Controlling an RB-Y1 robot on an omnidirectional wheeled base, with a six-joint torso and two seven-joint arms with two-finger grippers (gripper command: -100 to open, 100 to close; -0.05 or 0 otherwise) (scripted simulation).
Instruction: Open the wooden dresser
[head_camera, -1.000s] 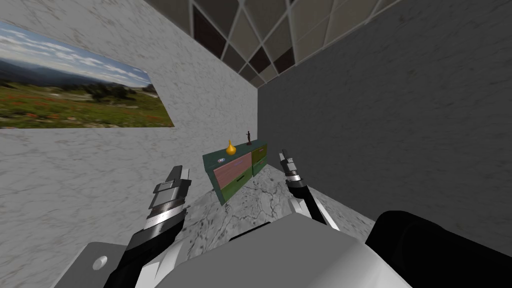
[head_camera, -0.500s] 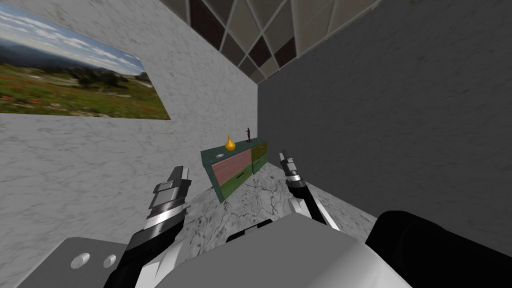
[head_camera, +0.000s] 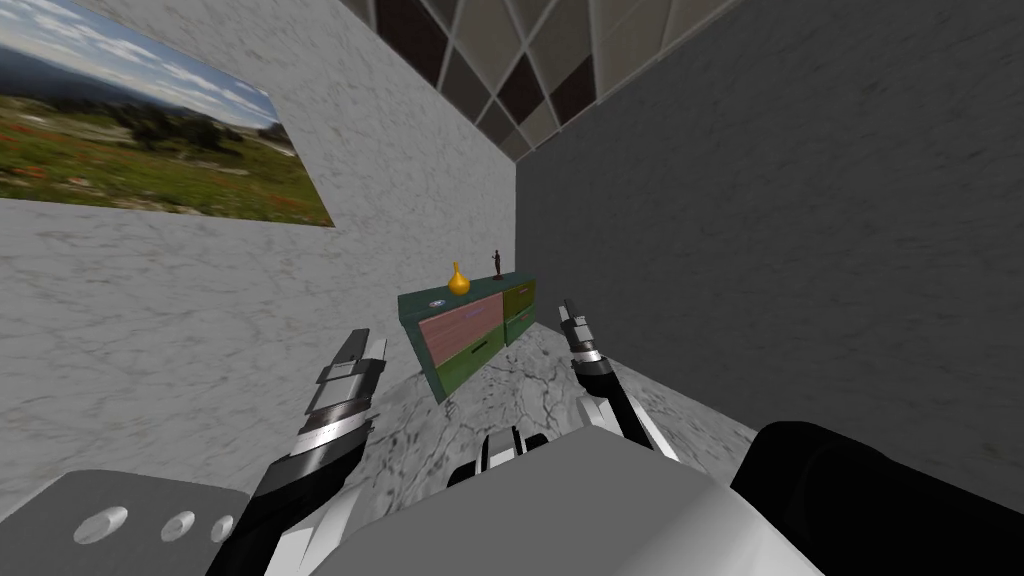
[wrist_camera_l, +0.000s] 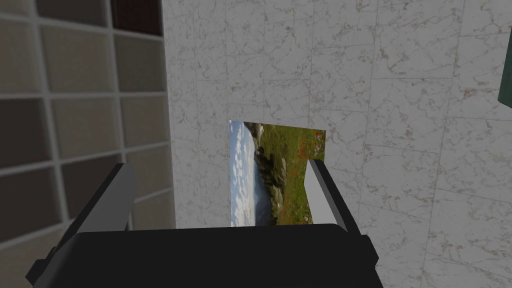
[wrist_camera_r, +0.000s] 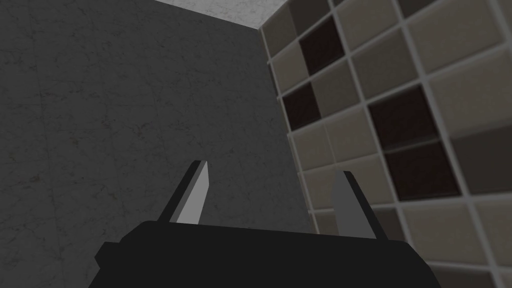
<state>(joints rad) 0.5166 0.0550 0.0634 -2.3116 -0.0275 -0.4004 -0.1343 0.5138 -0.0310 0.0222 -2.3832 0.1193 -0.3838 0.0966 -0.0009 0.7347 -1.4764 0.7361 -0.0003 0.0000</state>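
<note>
The dresser (head_camera: 465, 335) stands far ahead against the white marbled wall, near the corner with the dark grey wall. It is dark green with pinkish and green drawer fronts, all shut, with handles of differing colours. In the head view my left gripper (head_camera: 360, 350) is raised left of the dresser and well short of it. My right gripper (head_camera: 566, 312) is raised on the dresser's right, also well short. The wrist views show the left gripper (wrist_camera_l: 217, 165) and the right gripper (wrist_camera_r: 272, 168) both open and holding nothing. A dark green corner, likely the dresser (wrist_camera_l: 506, 85), shows beside the left fingers.
A yellow vase (head_camera: 458, 281) and a small dark figurine (head_camera: 496, 265) stand on the dresser top. A landscape picture (head_camera: 150, 150) hangs on the white wall to my left. Marbled floor (head_camera: 520, 385) runs from me to the dresser. A grey slab with round knobs (head_camera: 130, 510) lies low on my left.
The whole head view has shifted, so I have moved: the wall picture and the grey knobbed slab slid left, and the dresser sits slightly further left. Both arms hold their pose.
</note>
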